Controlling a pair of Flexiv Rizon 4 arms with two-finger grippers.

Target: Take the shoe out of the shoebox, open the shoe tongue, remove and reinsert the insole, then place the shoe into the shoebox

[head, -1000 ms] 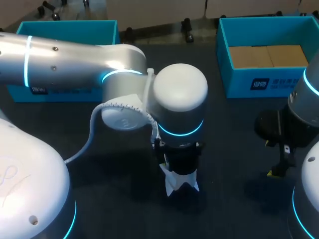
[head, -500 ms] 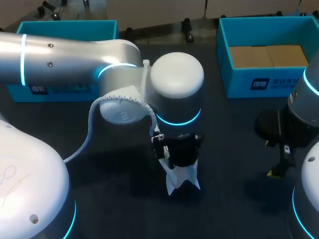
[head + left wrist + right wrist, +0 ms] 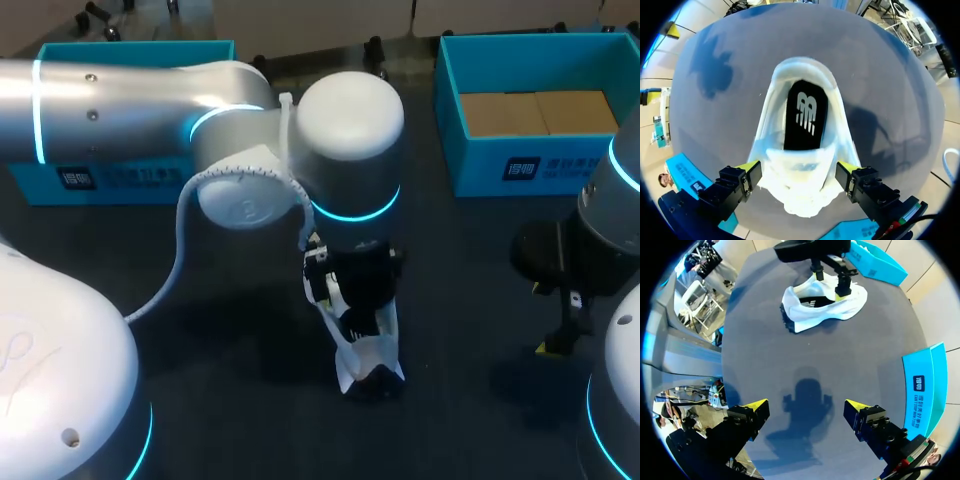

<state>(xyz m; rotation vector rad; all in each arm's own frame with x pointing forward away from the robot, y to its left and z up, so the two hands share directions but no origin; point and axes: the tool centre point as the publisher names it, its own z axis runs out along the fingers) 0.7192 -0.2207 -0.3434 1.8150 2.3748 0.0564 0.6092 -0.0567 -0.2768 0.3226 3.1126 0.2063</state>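
Note:
A white shoe lies on the dark table near the middle, and its black insole shows inside the opening. My left gripper hangs straight over it, open. Its yellow fingertips straddle the shoe's front part and tongue, one on each side. In the head view the left arm's wrist covers the far end of the shoe. My right gripper is open over bare table at the right side, well away from the shoe. The teal shoebox stands at the back right with brown cardboard inside.
A second teal box stands at the back left, partly behind my left arm. From the right wrist, a teal box wall stands close beside the right gripper. Dark table lies between the shoe and the right arm.
My left arm has drawn back and up a little from the shoe, so more of the shoe shows beneath it. The right arm has kept still.

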